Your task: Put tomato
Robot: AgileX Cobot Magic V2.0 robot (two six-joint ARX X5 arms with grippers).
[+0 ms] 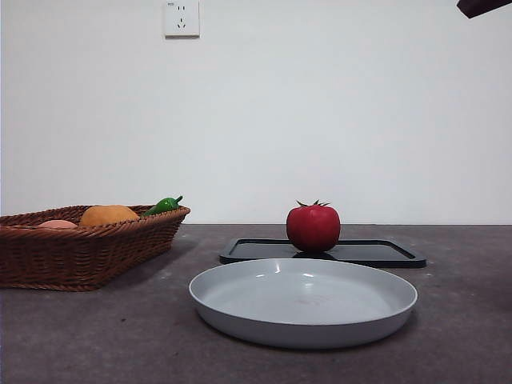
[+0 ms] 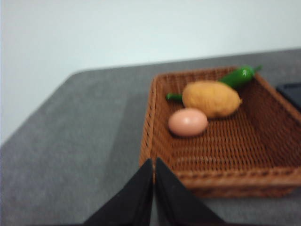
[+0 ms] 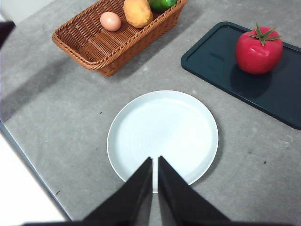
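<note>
Tomato (image 3: 258, 50) sits on dark tray (image 3: 225, 70), beyond the plate (image 3: 162, 136). My right pincer (image 3: 155, 162) hovers above plate, closed, empty; left pincer (image 2: 153, 165) also closed, empty.

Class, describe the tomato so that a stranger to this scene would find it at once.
Find the dark rectangular tray on the grey table, behind the pale round plate. The tomato stands alone on that tray. It is glossy deep red with a spiky green calyx, unlike the orange and pink items in the wicker basket.

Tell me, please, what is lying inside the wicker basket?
The wicker basket holds a pale pink egg, an orange oblong item and a green pepper. The basket floor around them is bare; nothing else shows.
</note>
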